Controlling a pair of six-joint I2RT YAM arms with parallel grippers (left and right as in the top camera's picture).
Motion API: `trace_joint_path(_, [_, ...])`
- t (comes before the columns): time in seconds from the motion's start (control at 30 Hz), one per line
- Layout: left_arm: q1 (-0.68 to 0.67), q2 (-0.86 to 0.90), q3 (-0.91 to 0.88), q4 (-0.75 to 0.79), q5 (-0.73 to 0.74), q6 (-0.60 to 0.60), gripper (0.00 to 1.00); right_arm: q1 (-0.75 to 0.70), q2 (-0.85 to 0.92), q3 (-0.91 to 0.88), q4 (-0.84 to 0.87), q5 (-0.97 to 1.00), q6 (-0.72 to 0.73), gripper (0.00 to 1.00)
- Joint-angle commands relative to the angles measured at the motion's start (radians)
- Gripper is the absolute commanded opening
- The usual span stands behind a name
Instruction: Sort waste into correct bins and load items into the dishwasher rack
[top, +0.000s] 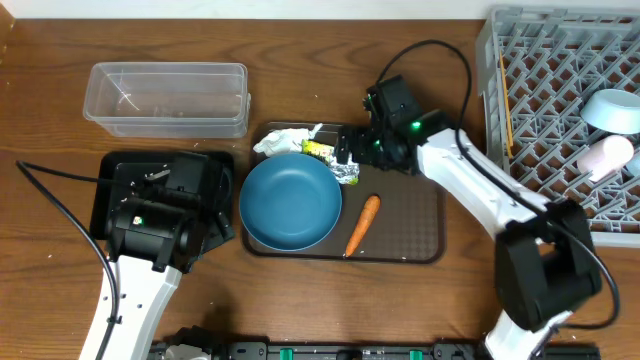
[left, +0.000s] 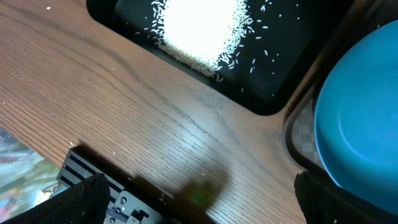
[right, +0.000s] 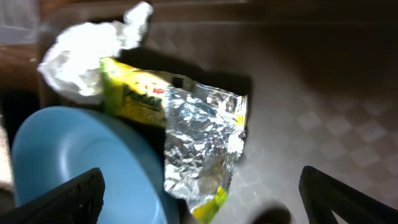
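Silver foil wrapper (right: 199, 124) lies slantwise, green-yellow end at crumpled paper (right: 81, 56), below the wide-spread right gripper (right: 202, 199).

Noted grained matt wood on the desk (left: 124, 106), clear smooth plastic in the tub (top: 165, 98), crinkled shiny silver foil on the wrapper (right: 202, 137), crumpled paper (right: 81, 56), a smooth blue bowl (top: 290, 205), a grey plastic rack (top: 545, 100).

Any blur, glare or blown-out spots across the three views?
Right wrist: soft and smeared, with foil wrapper and crumpled paper edges fuzzy and print unreadable. Left wrist: rice heap blown out to flat white, though stray grains are crisp. Overhead: sharp and evenly lit.
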Motion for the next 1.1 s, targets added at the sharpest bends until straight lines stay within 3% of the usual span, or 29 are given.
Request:
trace_joint_path(0.0, [0.005, 0.000, 0.010, -0.003, -0.009, -0.013, 0.98, 0.020, 0.008, -0.003, 0.002, -0.018, 0.040, 0.99])
trace_joint_path(0.23, [0.005, 0.000, 0.010, -0.003, -0.009, -0.013, 0.98, 0.029, -0.047, -0.002, -0.038, -0.031, -0.005, 0.97])
trace_joint_path(0.47, [0.005, 0.000, 0.010, -0.003, -0.009, -0.013, 0.98, 0.007, -0.220, -0.002, -0.174, 0.010, -0.022, 0.98])
trace_joint_path(0.6, [0.005, 0.000, 0.010, -0.003, -0.009, -0.013, 0.98, 0.003, -0.314, -0.002, -0.251, 0.114, -0.013, 0.99])
trace_joint_path(0.9, [0.005, 0.000, 0.010, -0.003, -0.009, -0.013, 0.98, -0.012, -0.429, -0.002, -0.463, 0.312, 0.168, 0.99])
trace_joint_path(1.07, [0.005, 0.000, 0.010, -0.003, -0.009, -0.013, 0.98, -0.051, -0.504, -0.002, -0.553, 0.475, 0.168, 0.99])
